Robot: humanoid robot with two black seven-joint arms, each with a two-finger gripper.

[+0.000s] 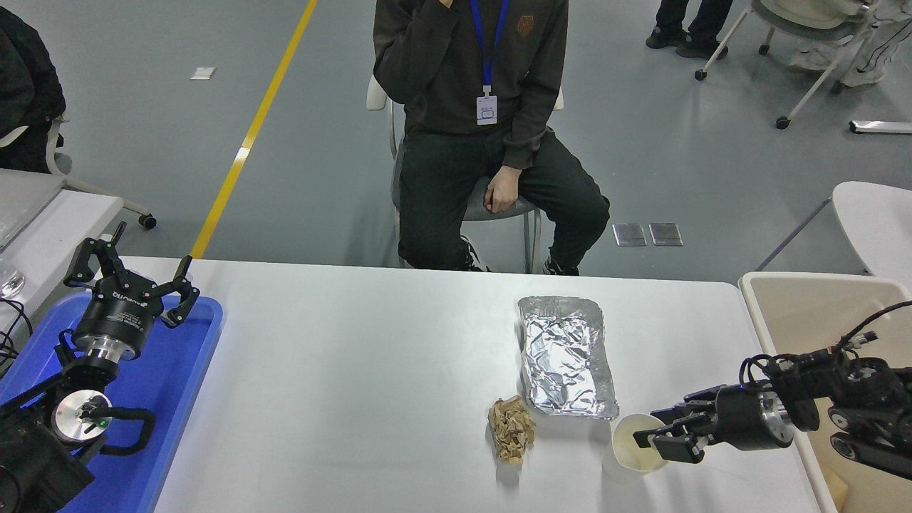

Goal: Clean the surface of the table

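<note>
The white table surface (356,370) fills the middle of the view. On it lie a crumpled silver foil tray (566,356), a crumpled brown paper wad (511,429) and a white paper cup (634,443). My right gripper (659,429) comes in from the right edge and is closed on the cup's right rim, with one finger reaching inside the cup. My left gripper (132,274) is parked open and empty above the blue tray (182,399) at the lower left.
A beige bin with a white rim (791,313) stands off the table's right end, behind my right arm. A person (470,114) sits on a chair at the far side. A greyish side table (50,221) is at the left.
</note>
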